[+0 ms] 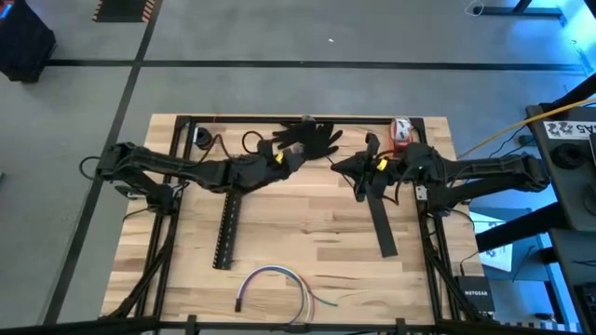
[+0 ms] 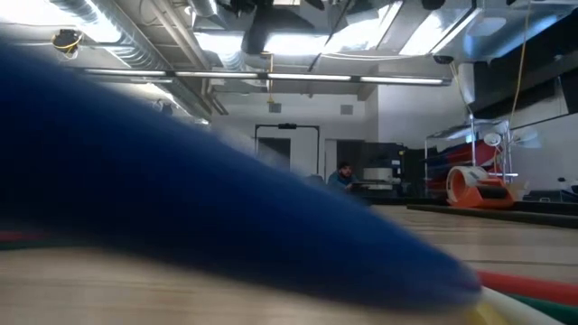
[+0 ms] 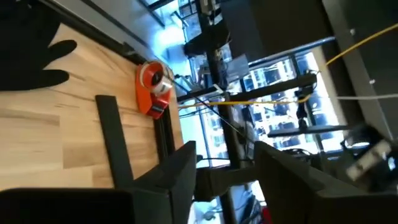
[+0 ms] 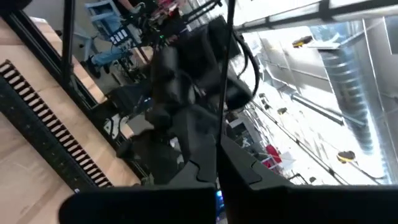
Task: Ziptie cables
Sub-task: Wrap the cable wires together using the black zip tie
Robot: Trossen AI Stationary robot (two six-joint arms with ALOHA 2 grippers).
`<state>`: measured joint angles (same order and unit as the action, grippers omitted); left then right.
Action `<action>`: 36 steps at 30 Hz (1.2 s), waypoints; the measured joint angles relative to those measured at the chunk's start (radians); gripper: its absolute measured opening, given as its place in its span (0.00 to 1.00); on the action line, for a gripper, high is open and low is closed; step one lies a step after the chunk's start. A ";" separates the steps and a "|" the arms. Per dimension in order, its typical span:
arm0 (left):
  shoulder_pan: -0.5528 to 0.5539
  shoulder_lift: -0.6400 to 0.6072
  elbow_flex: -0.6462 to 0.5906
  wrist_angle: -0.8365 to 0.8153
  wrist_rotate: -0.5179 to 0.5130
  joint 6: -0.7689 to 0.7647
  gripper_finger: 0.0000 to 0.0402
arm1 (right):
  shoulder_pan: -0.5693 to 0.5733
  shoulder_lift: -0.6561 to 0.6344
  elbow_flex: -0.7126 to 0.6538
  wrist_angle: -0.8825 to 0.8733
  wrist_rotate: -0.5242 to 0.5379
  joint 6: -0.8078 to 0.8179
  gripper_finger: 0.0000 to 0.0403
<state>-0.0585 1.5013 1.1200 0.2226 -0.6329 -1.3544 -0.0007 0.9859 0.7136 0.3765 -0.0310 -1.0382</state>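
Much bare wood around the cables [image 1: 275, 284].

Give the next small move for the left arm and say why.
Probably bring the left gripper to the thin zip tie held by the right gripper, while the cables lie untouched in a loop. Its fingers stand apart and empty in the left wrist view. The right gripper is shut and raised over one black plain strip, so it looks ready to pass the tie.
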 joint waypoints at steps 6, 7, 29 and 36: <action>0.045 0.001 -0.018 -0.006 0.059 -0.053 0.49 | 0.016 0.000 0.000 -0.006 0.029 -0.022 0.01; 0.051 0.001 -0.018 -0.007 0.057 -0.054 0.50 | 0.016 0.000 0.000 -0.007 0.026 -0.022 0.01; 0.142 0.134 -0.017 0.183 0.099 -0.110 0.48 | 0.027 0.019 -0.001 -0.035 -0.014 -0.043 0.01; 0.135 0.134 -0.015 0.246 0.180 -0.073 0.48 | 0.027 0.019 -0.001 -0.067 0.075 -0.043 0.01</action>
<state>0.0769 1.6355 1.1046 0.4683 -0.4533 -1.4277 0.0261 1.0050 0.7128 0.3092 0.0444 -1.0813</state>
